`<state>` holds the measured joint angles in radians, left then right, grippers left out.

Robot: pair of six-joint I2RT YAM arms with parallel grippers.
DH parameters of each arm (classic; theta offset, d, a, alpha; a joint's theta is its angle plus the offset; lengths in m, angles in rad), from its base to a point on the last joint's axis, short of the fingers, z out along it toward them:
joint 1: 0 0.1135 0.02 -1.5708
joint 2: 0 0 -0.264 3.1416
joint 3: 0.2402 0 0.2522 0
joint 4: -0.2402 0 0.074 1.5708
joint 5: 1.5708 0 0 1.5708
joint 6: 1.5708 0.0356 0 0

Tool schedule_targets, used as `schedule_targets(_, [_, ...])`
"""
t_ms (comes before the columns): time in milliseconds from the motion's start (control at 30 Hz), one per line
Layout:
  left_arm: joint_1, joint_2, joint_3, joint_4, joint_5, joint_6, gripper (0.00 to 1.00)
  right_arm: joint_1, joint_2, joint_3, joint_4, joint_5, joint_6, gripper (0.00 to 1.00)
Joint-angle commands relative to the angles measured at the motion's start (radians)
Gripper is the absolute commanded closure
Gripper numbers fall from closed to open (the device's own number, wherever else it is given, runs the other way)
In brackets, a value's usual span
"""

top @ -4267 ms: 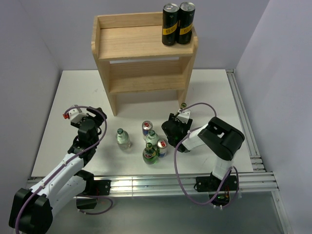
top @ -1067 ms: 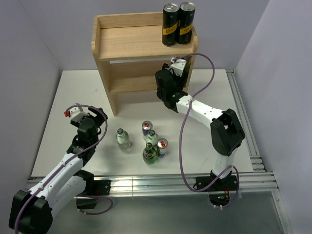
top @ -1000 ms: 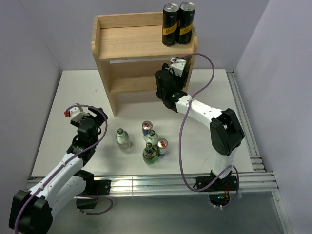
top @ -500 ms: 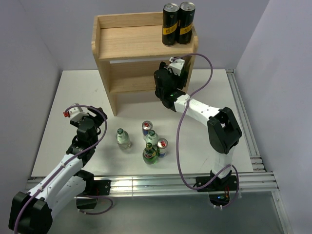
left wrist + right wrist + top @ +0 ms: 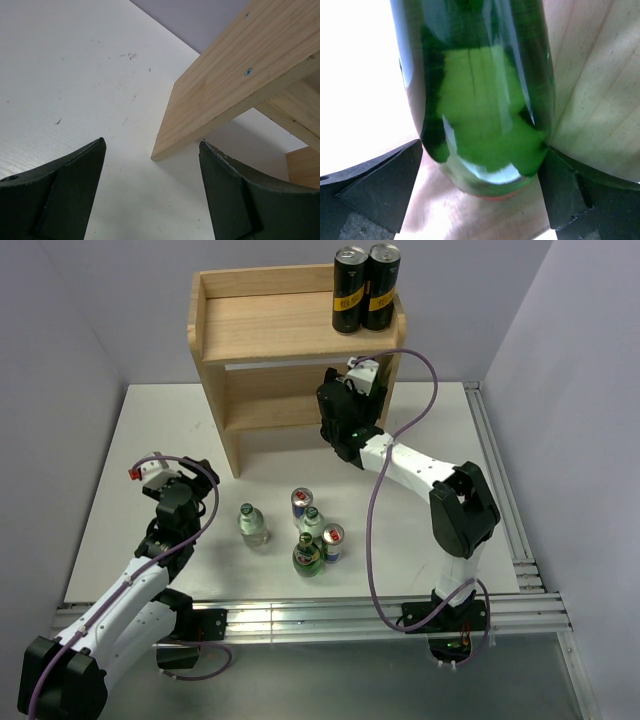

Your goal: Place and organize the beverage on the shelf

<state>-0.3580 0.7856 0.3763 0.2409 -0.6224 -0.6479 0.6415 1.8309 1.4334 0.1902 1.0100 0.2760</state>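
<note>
My right gripper [image 5: 338, 412] reaches into the lower tier of the wooden shelf [image 5: 262, 328] at its right end. In the right wrist view it [image 5: 482, 165] is open around a dark-green glass bottle [image 5: 480, 100], upright just over the shelf board beside the side panel [image 5: 600, 95]. This bottle is hidden in the top view. On the table stand a clear green-capped bottle [image 5: 252, 523], a second one [image 5: 311, 522], a dark-green bottle [image 5: 308, 554] and two blue-silver cans [image 5: 302, 504] [image 5: 332, 539]. My left gripper [image 5: 196, 478] [image 5: 150, 190] is open and empty, facing the shelf's left foot [image 5: 200, 115].
Two tall black cans [image 5: 365, 287] stand at the right end of the shelf's top board. A metal rail [image 5: 500, 480] runs along the table's right edge and another along the front. Walls close in on the left and right.
My right arm has risen from the table beside the drinks to the shelf's lower tier with the dark-green bottle. In the last second it only edged slightly. The left arm has not moved.
</note>
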Motion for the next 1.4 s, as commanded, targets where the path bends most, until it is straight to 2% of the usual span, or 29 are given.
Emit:
schedule_targets(0, [-0.004, -0.014, 0.042, 0.009, 0.003, 0.011, 0.18, -0.009, -0.079, -0.010, -0.099, -0.059, 0.028, 0.00])
schedule_targets(200, [-0.004, -0.016, 0.047, 0.003, -0.002, 0.013, 0.18, 0.009, -0.134, -0.042, -0.224, -0.086, 0.078, 0.00])
schedule_targets(533, [-0.004, -0.017, 0.047, 0.005, -0.002, 0.013, 0.18, 0.067, -0.217, -0.123, -0.319, -0.105, 0.158, 0.00])
schedule_targets(767, [-0.004, -0.017, 0.050, -0.002, -0.008, 0.013, 0.18, 0.159, -0.312, -0.189, -0.374, -0.034, 0.202, 0.00])
schedule_targets(967, [-0.004, -0.019, 0.047, -0.002, -0.007, 0.011, 0.18, 0.280, -0.502, -0.330, -0.434, 0.070, 0.304, 0.00])
schedule_targets(1167, [-0.004, -0.016, 0.047, 0.000, -0.003, 0.011, 0.18, 0.395, -0.711, -0.496, -0.618, 0.091, 0.506, 0.00])
schedule_targets(1300, [-0.004, -0.008, 0.046, 0.001, -0.003, 0.011, 0.18, 0.548, -0.831, -0.654, -0.759, 0.055, 0.726, 0.00])
schedule_targets(1367, [-0.004, -0.003, 0.046, 0.000, 0.001, 0.011, 0.19, 0.610, -0.883, -0.708, -0.779, 0.039, 0.787, 0.00])
